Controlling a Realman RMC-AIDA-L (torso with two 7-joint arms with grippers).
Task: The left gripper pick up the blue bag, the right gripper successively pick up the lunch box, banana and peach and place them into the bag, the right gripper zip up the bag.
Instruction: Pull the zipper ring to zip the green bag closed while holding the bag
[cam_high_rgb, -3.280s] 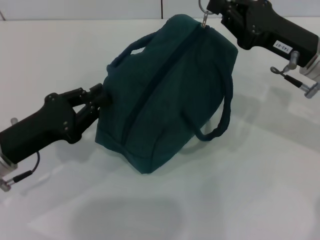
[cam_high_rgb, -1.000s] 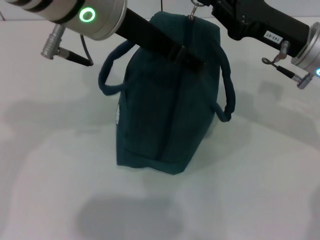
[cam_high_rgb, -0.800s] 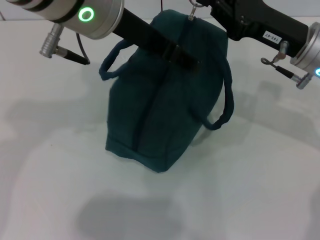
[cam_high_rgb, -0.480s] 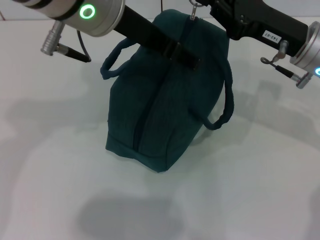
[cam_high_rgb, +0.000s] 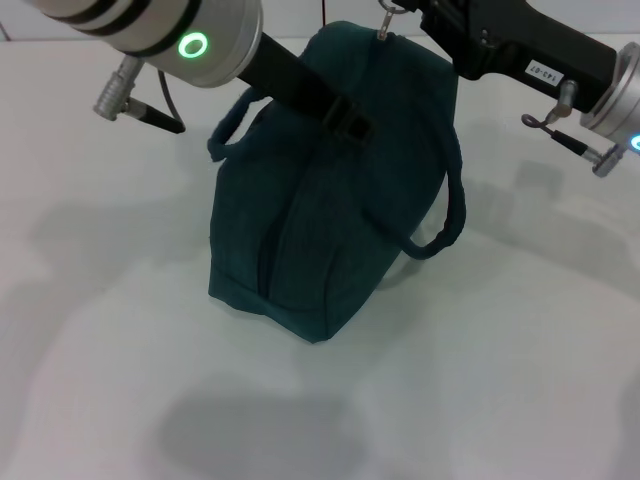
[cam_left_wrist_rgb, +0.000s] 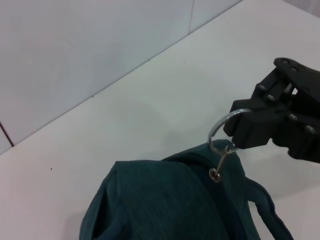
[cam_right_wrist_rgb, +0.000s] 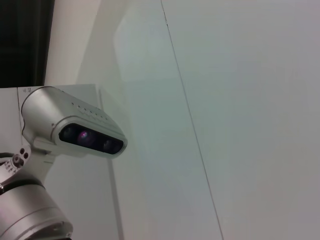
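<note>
The blue bag (cam_high_rgb: 320, 210) stands on the white table with its zipper (cam_high_rgb: 285, 235) closed along the top. My right gripper (cam_high_rgb: 412, 16) is at the bag's far top end, shut on the metal zipper ring (cam_high_rgb: 388, 8). The left wrist view shows that ring (cam_left_wrist_rgb: 222, 131) pinched in the right gripper (cam_left_wrist_rgb: 243, 131). My left gripper (cam_high_rgb: 350, 118) reaches in from the upper left and lies over the top of the bag. The lunch box, banana and peach are out of view.
The bag's two loop handles hang at its sides, one on the left (cam_high_rgb: 228, 135) and one on the right (cam_high_rgb: 450, 205). The white table (cam_high_rgb: 520, 380) lies around the bag. A pale wall (cam_left_wrist_rgb: 75, 55) is behind it.
My left arm has left the bag's left end and now lies over its top, its gripper closing. The bag has turned more upright. The right gripper keeps the ring.
</note>
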